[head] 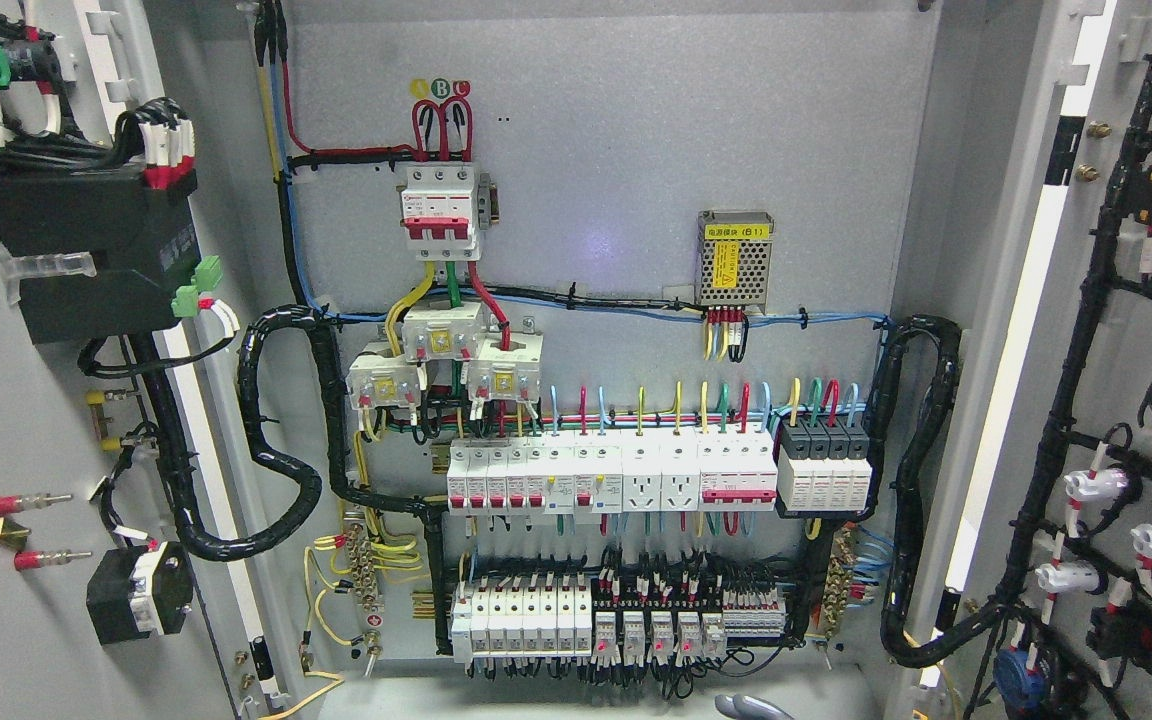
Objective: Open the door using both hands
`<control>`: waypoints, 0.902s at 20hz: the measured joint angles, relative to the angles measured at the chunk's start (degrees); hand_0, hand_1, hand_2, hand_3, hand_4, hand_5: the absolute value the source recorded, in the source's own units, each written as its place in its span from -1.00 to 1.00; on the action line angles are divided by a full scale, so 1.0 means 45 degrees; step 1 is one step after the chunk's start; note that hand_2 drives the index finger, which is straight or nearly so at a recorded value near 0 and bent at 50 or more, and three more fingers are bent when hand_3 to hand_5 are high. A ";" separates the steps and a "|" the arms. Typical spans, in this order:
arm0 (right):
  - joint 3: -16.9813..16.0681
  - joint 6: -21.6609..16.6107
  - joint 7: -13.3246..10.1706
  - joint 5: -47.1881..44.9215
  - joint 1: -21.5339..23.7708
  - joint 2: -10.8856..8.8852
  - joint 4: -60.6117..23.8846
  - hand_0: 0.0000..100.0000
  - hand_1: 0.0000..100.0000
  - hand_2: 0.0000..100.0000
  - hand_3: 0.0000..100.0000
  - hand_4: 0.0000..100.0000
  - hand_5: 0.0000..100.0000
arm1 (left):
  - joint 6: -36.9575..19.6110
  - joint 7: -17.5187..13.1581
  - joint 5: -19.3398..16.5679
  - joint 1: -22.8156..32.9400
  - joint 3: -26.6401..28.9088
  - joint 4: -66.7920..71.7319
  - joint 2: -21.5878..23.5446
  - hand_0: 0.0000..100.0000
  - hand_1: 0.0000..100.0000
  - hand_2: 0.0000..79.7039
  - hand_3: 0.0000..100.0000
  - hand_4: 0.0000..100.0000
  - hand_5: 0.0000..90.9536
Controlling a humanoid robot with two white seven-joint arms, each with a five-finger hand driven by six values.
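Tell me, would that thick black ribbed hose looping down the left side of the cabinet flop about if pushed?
Probably only a little. The black hose holds smooth curves without sagging, which suggests springy stiffness. Its ends run into the wiring by the breakers, so it would likely bend, then spring back rather than swing. The ribbed surface should not be slippery.

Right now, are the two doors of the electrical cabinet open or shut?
Open. The left door and the right door are both swung outward, showing their wired inner faces, and the breakers on the back panel are fully exposed.
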 measured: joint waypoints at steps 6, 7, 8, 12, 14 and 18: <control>-0.0970 -0.0056 0.0064 -0.0054 0.0381 0.0349 -0.0126 -0.62 -1.00 -1.00 -1.00 -1.00 -1.00 | -0.0196 0.0002 0.0201 0.0004 0.0408 -0.0192 0.0201 -1.00 -1.00 -1.00 -1.00 -1.00 -1.00; -0.1133 -0.0069 0.0064 -0.0064 0.0420 0.0415 -0.0141 -0.62 -1.00 -1.00 -1.00 -1.00 -1.00 | -0.0244 0.0001 0.0216 0.0001 0.0456 -0.0235 0.0224 -1.00 -1.00 -1.00 -1.00 -1.00 -1.00; -0.1284 -0.0094 0.0064 -0.0075 0.0449 0.0477 -0.0155 -0.62 -1.00 -1.00 -1.00 -1.00 -1.00 | -0.0349 0.0001 0.0236 -0.0002 0.0501 -0.0277 0.0245 -1.00 -1.00 -1.00 -1.00 -1.00 -1.00; -0.1886 -0.0205 0.0064 -0.0191 0.0529 0.0773 -0.0189 -0.62 -1.00 -1.00 -1.00 -1.00 -1.00 | -0.0436 0.0002 0.0275 -0.0010 0.0652 -0.0433 0.0319 -1.00 -1.00 -1.00 -1.00 -1.00 -1.00; -0.2163 -0.0277 0.0066 -0.0283 0.0554 0.0949 -0.0206 -0.62 -1.00 -1.00 -1.00 -1.00 -1.00 | -0.0538 0.0002 0.0286 -0.0014 0.0710 -0.0504 0.0355 -1.00 -1.00 -1.00 -1.00 -1.00 -1.00; -0.2675 -0.0473 0.0069 -0.0393 0.0602 0.1279 -0.0224 -0.62 -1.00 -1.00 -1.00 -1.00 -1.00 | -0.0607 0.0001 0.0298 -0.0032 0.0811 -0.0630 0.0442 -1.00 -1.00 -1.00 -1.00 -1.00 -1.00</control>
